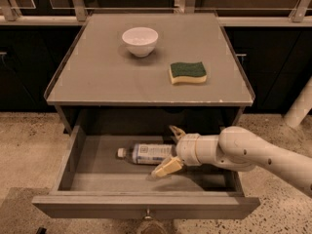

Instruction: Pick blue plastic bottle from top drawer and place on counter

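End effector (170, 150) hangs spread wide in the top drawer (97, 175), straddling the blue plastic bottle (146, 153) at its 3 o'clock end. Bowl (140, 40) and sponge (187, 72) sit up on the bench (97, 79).

Dim overhead light; tool (164, 151) in shaded top drawer (97, 204).

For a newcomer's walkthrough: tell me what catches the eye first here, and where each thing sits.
The white arm reaching from the right into the open top drawer stands out first. Its gripper is open, with a finger on either side of the blue plastic bottle lying on its side there. Above, on the counter, a white bowl stands toward the back and a green-and-yellow sponge lies to its right.
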You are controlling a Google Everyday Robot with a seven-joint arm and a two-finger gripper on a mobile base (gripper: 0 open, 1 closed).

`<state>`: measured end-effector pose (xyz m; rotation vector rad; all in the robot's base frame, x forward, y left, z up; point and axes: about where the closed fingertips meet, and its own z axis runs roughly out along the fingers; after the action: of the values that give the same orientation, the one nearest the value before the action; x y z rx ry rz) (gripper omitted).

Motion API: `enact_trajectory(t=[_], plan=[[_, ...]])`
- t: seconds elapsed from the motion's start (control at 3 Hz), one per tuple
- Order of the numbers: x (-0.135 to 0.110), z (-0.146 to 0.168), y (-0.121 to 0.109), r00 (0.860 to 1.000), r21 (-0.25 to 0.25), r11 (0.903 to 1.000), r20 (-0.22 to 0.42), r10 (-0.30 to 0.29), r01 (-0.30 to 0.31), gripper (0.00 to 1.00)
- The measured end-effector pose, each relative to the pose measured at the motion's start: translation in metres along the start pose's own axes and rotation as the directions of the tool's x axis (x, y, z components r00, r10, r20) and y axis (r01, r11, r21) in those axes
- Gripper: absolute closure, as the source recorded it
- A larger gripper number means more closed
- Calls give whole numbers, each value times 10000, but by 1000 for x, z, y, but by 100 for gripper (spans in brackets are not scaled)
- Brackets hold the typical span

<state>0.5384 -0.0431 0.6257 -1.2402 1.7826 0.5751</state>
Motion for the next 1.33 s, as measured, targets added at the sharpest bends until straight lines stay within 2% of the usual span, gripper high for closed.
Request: enact_trajectory(t=[0.33, 0.67, 1.33], plan=[[1, 9, 6, 9999, -184, 9998, -10, -100, 99, 0], [1, 9, 6, 9999, -185, 9998, -10, -100, 100, 19], [1, 9, 6, 9999, -186, 9998, -10, -100, 100, 66]])
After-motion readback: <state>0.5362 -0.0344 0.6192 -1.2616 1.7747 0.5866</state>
